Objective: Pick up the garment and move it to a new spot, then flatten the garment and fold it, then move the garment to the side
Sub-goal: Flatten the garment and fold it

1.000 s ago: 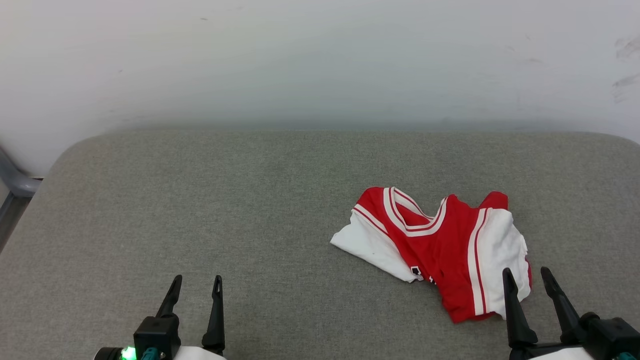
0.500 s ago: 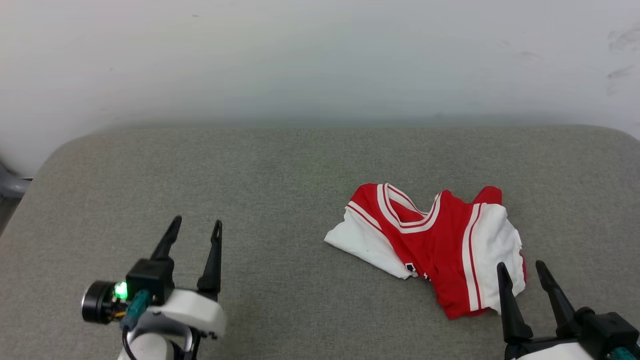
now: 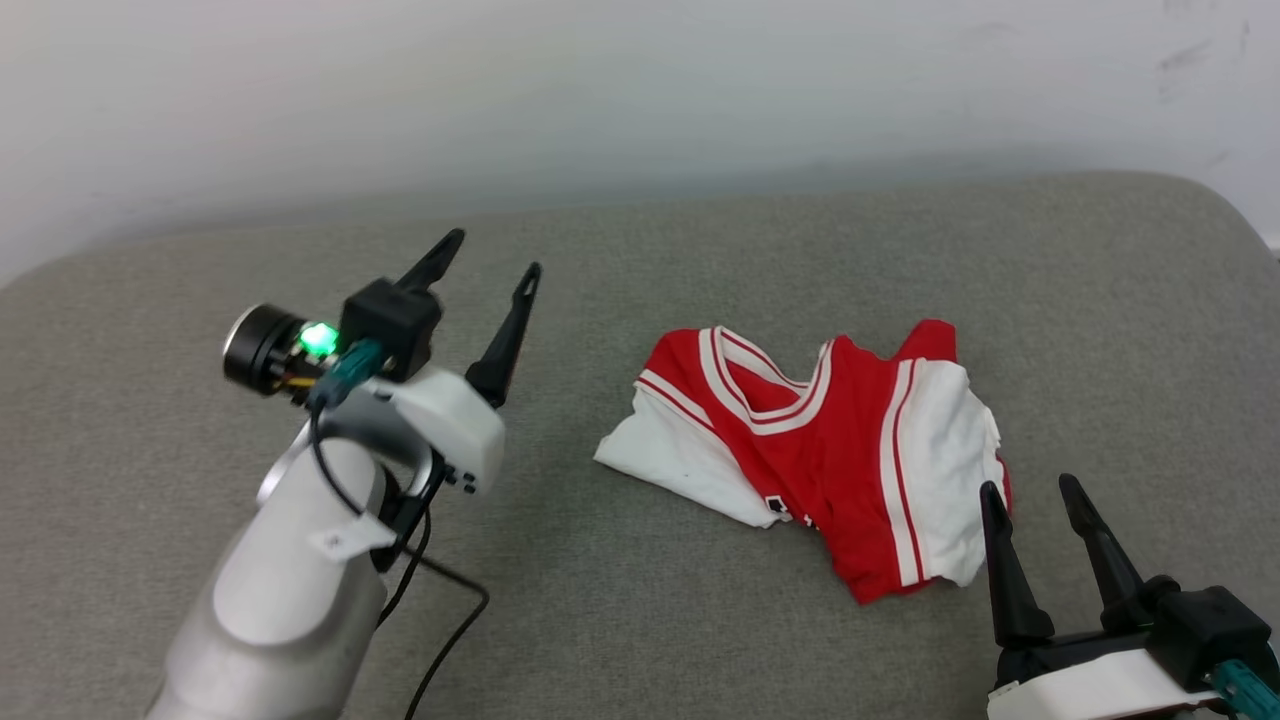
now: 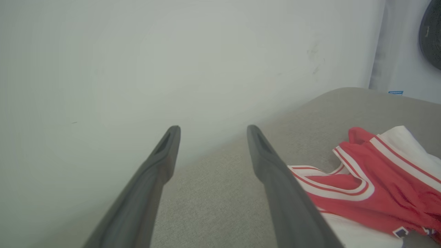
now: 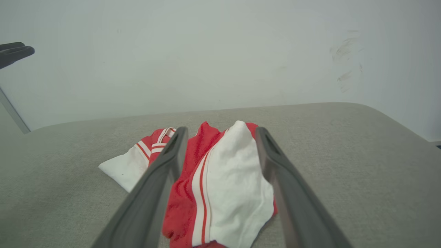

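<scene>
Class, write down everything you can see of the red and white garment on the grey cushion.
The garment is a red jersey-like shirt with white sleeves and red-and-white striped trim at its V-neck. It lies crumpled and partly folded over itself on the grey woven cushion. A bit of black, white-edged print peeks from a fold.

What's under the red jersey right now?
The garment lies crumpled on the grey padded surface, which shows all round it. Whatever sits beneath its folds is covered.

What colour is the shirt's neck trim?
Red and white stripes; the neck trim shows best in the head view.
</scene>
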